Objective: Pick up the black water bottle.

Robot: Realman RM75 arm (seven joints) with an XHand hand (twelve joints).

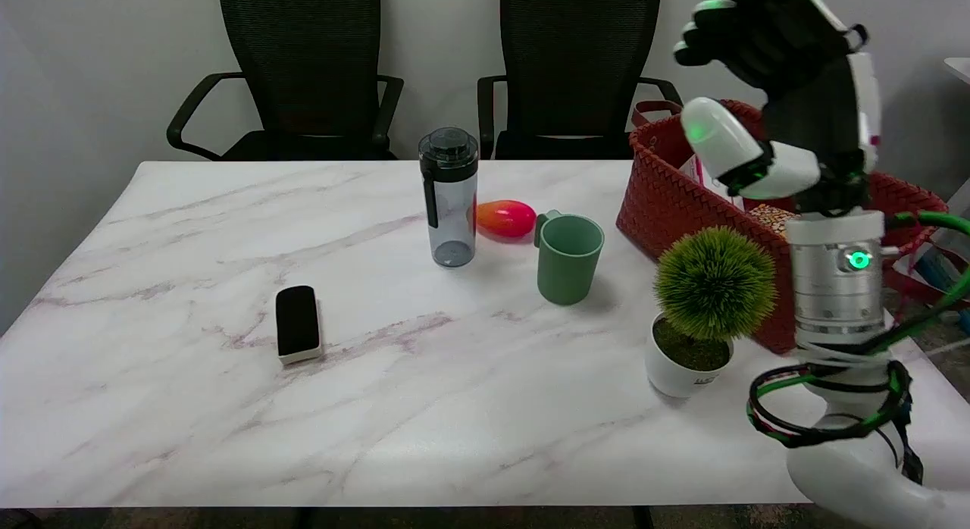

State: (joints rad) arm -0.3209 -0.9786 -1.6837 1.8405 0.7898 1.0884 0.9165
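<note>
A marble desk [227,408] is seen. The black water bottle [449,198] stands near its far edge; no label is legible. The right hand [773,82] is raised over the desk's right edge, spread, holding nothing.

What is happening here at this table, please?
A two-armed robot is set to pick up the black water bottle, which stands upright on the marble table, untouched. The right hand is raised in the air above the red woven basket, far from the bottle, holding nothing, its fingers apart. Beside the bottle lie a red-orange egg-shaped toy and a green mug. A small potted plant and a black eraser are also on the table.
</note>
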